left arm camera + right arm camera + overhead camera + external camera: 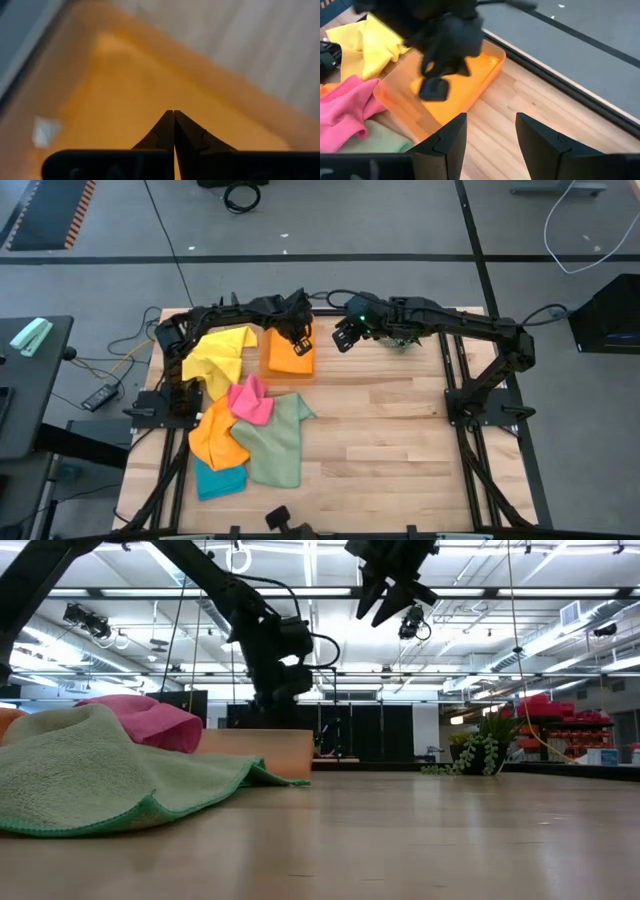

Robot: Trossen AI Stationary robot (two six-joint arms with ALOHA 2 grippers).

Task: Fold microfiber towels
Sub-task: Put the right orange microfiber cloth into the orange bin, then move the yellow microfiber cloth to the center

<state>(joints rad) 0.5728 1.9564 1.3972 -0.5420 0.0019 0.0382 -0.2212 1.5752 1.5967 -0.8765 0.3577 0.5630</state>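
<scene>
An orange towel (472, 75) lies folded inside the orange tray (400, 107) at the table's far middle. My left gripper (173, 115) is shut and points steeply down just over it, seen from the side in the right wrist view (434, 90). My right gripper (346, 338) hangs open high above the table to the tray's right, with nothing between its fingers (490, 117). A loose heap lies on the table's left: yellow towel (220, 350), pink towel (250, 400), another orange towel (215, 430), sage green towel (275, 442) and teal towel (220, 478). My left gripper's shut fingers point down, slanting from the table's left, at the folded orange towel's top (150, 85) in the tray. I cannot tell whether their tips touch the cloth.
A small spiky green plant (480, 755) stands at the far edge, under my right arm. The heap's green towel (90, 775) spreads toward the table's middle. Bare wood (400, 440) takes up the table's right half and near side.
</scene>
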